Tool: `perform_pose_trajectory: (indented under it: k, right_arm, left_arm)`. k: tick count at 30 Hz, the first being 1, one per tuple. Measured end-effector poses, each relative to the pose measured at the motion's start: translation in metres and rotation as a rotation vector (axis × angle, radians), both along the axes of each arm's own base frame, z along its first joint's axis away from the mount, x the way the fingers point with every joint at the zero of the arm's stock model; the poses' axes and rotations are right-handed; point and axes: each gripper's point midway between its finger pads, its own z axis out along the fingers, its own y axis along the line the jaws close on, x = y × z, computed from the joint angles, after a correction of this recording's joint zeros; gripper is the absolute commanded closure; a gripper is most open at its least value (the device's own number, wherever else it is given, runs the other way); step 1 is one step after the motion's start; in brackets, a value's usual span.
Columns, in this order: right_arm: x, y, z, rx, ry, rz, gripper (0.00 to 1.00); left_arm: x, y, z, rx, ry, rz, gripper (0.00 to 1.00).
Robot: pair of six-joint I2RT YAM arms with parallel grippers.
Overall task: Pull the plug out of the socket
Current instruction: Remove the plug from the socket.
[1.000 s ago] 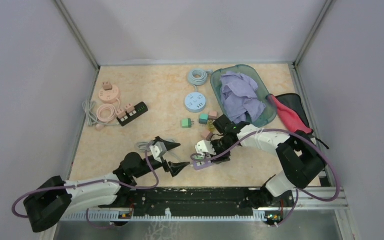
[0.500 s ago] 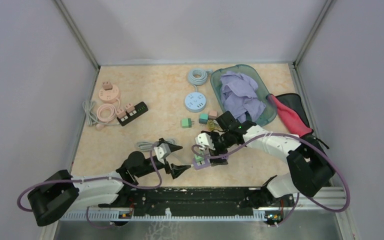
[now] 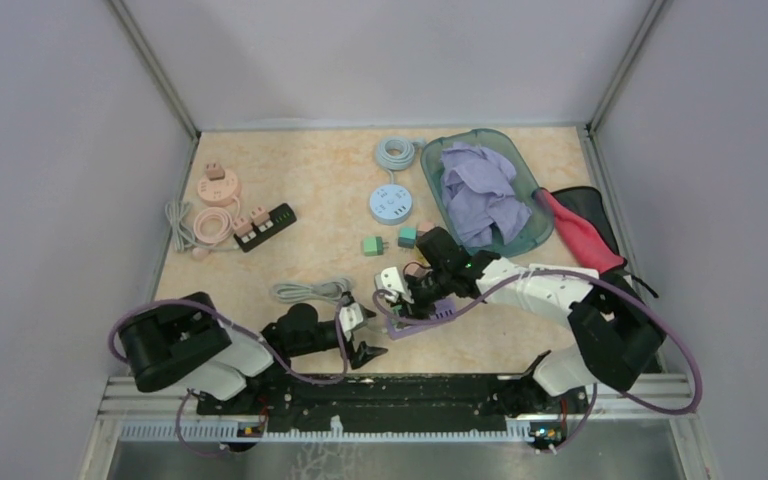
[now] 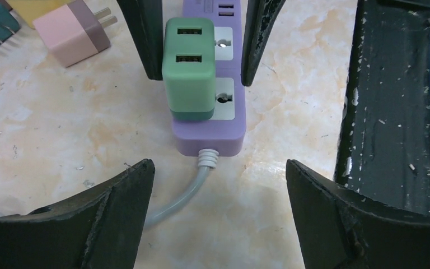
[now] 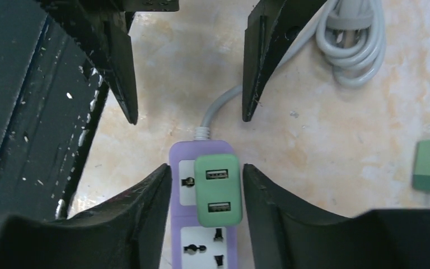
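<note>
So we're at the get-a-grip stage, nothing's unplugged yet. The green plug [image 4: 187, 78] sits fully seated in the purple power strip [image 4: 208, 137], lower middle of the overhead view. The right gripper [image 5: 206, 168] straddles strip and plug with one finger close to the plug and a clear gap on the other side, so it's not really clamped yet. The left gripper [image 4: 218, 168] is wide open at the cord [image 4: 173, 204] end, holding nothing. My guess for next: one claw pins the strip down, the other pinches the plug and lifts it straight out.
</note>
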Motion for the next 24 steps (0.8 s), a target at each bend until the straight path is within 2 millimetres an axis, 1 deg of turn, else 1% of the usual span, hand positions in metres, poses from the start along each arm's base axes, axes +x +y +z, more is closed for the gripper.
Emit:
perform_pose_trajectory:
  k: [1,3,7,9,11,15,16,17,19,20,22,24]
  right_arm:
    - [-0.002,0.001,-0.003,-0.009,0.003,0.005,0.61]
    - [-0.002,0.000,-0.008,-0.026,0.006,0.002,0.65]
    - [0.002,0.000,-0.010,-0.035,-0.006,-0.008,0.71]
    - [0.003,0.000,-0.010,-0.035,-0.012,-0.009,0.76]
    - [0.003,0.000,-0.010,-0.035,-0.013,-0.010,0.83]
    - [0.003,0.000,-0.010,-0.036,-0.013,-0.009,0.94]
    - [0.003,0.000,-0.010,-0.035,-0.014,-0.008,0.98]
    - [0.003,0.000,-0.010,-0.035,-0.015,-0.007,1.00]
    - [0.004,0.000,-0.010,-0.035,-0.021,-0.005,1.00]
    - [0.004,0.000,-0.010,-0.035,-0.023,-0.003,1.00]
    - [0.004,-0.001,-0.009,-0.036,-0.023,-0.002,1.00]
    - [0.004,-0.001,-0.009,-0.037,-0.025,0.001,1.00]
  left_arm:
    - [0.000,-0.002,-0.002,0.002,-0.004,-0.003,0.09]
    - [0.002,-0.004,-0.006,0.007,-0.011,-0.004,0.13]
    - [0.007,-0.016,-0.008,0.003,-0.024,-0.015,0.14]
    - [0.010,-0.025,-0.008,-0.010,-0.035,-0.019,0.14]
    - [0.013,-0.030,-0.009,-0.019,-0.043,-0.018,0.15]
    - [0.016,-0.032,-0.020,-0.022,-0.048,-0.007,0.40]
    - [0.015,-0.031,-0.024,-0.016,-0.041,-0.005,0.45]
    - [0.016,-0.031,-0.026,-0.019,-0.045,0.001,0.50]
    - [0.016,-0.032,-0.028,-0.018,-0.044,-0.002,0.66]
    - [0.016,-0.032,-0.028,-0.018,-0.042,-0.002,0.72]
    - [0.016,-0.032,-0.029,-0.019,-0.036,-0.001,0.83]
    - [0.016,-0.033,-0.028,-0.020,-0.039,-0.002,0.91]
